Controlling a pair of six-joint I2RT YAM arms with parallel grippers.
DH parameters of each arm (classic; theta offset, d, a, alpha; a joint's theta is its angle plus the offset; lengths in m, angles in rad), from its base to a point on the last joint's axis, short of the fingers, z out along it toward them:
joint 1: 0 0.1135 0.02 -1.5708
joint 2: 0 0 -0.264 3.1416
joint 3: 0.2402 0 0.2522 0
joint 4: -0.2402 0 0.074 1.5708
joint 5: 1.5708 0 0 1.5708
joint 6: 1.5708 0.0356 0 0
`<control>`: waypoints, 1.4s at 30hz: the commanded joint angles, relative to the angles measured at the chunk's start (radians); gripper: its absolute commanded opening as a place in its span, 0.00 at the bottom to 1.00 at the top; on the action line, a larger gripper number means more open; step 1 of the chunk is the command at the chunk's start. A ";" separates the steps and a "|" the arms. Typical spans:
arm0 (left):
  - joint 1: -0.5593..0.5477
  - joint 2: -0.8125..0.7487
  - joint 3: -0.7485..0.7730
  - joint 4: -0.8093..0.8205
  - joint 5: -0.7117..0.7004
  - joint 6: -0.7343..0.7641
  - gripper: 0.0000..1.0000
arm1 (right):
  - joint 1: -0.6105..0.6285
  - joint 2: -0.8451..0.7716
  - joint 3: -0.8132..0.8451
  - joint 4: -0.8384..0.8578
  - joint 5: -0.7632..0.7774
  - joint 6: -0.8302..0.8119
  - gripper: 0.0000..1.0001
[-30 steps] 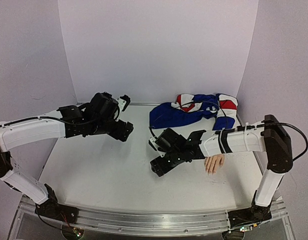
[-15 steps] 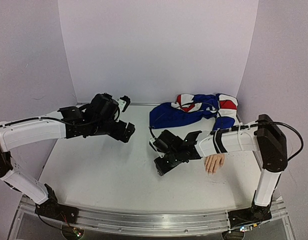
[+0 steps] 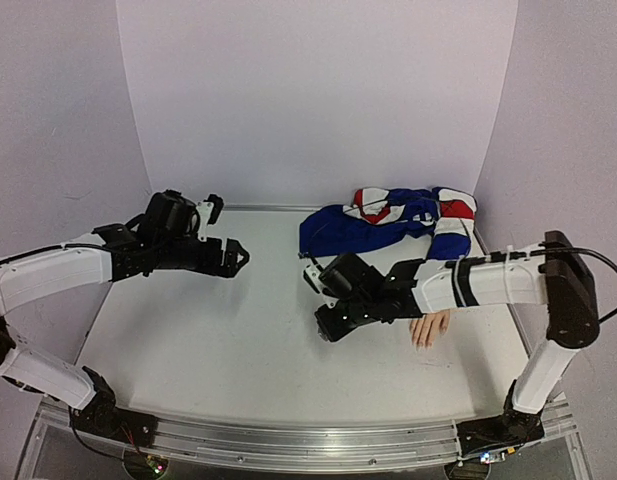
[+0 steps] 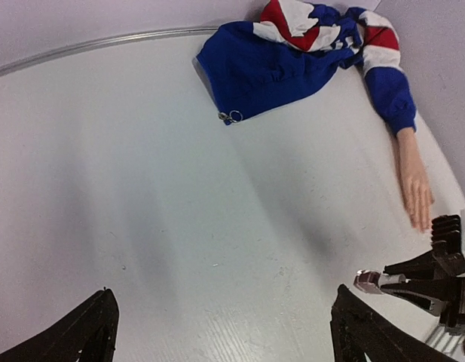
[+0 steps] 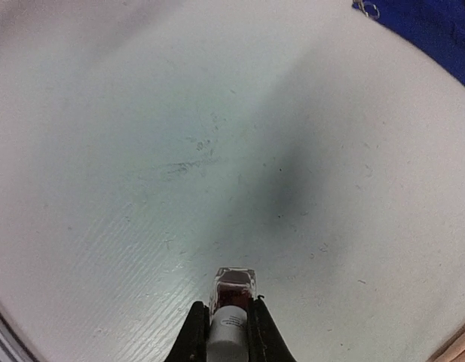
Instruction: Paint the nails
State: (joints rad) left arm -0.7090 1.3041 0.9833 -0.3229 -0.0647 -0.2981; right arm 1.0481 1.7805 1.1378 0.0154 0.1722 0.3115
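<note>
The pale mannequin hand (image 3: 428,327) lies on the table at the right, and its blue sleeve (image 4: 389,90) runs back into a bundled jacket. The nails (image 4: 423,222) at its fingertips are too small to make out. My right gripper (image 3: 329,327) hovers left of the hand, shut on a small dark red nail-polish bottle (image 5: 234,289). The bottle's white cap (image 5: 229,335) sits between the fingers and its glass body points away from the wrist. The bottle tip (image 4: 368,281) also shows in the left wrist view. My left gripper (image 4: 223,302) is open and holds nothing, over the left part of the table (image 3: 237,258).
A blue, red and white jacket (image 3: 388,218) lies bunched at the back right, with a metal zip ring (image 4: 232,116) at its edge. Lilac walls close in the table on three sides. A metal rail (image 3: 288,440) runs along the near edge.
My right gripper has closed on the polish bottle and shifted slightly right. My left arm has drawn back to the left, away from the middle, and its jaws have opened fully.
</note>
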 commanded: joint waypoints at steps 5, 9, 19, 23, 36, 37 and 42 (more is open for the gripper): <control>0.102 0.079 -0.049 0.297 0.701 -0.108 0.95 | -0.145 -0.267 -0.090 0.203 -0.595 -0.114 0.04; 0.053 0.161 -0.049 0.446 0.952 -0.116 0.93 | -0.171 -0.288 -0.070 0.218 -0.708 -0.111 0.03; -0.060 0.187 -0.070 0.522 1.019 0.005 0.89 | -0.176 -0.264 -0.028 0.247 -0.925 -0.084 0.01; -0.073 0.210 -0.060 0.531 1.085 0.025 0.82 | -0.176 -0.261 -0.015 0.249 -0.910 -0.076 0.00; -0.095 0.224 -0.047 0.542 1.125 0.056 0.57 | -0.176 -0.230 0.007 0.290 -0.935 -0.050 0.00; -0.096 0.228 -0.044 0.543 1.130 0.055 0.57 | -0.175 -0.228 0.007 0.294 -0.934 -0.049 0.00; -0.102 0.243 -0.035 0.542 1.148 0.054 0.58 | -0.176 -0.234 0.005 0.302 -0.902 -0.043 0.00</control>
State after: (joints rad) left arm -0.8040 1.5337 0.9138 0.1734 1.0454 -0.2581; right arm 0.8692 1.5528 1.0950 0.2638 -0.7177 0.2592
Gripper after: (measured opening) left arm 0.576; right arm 0.139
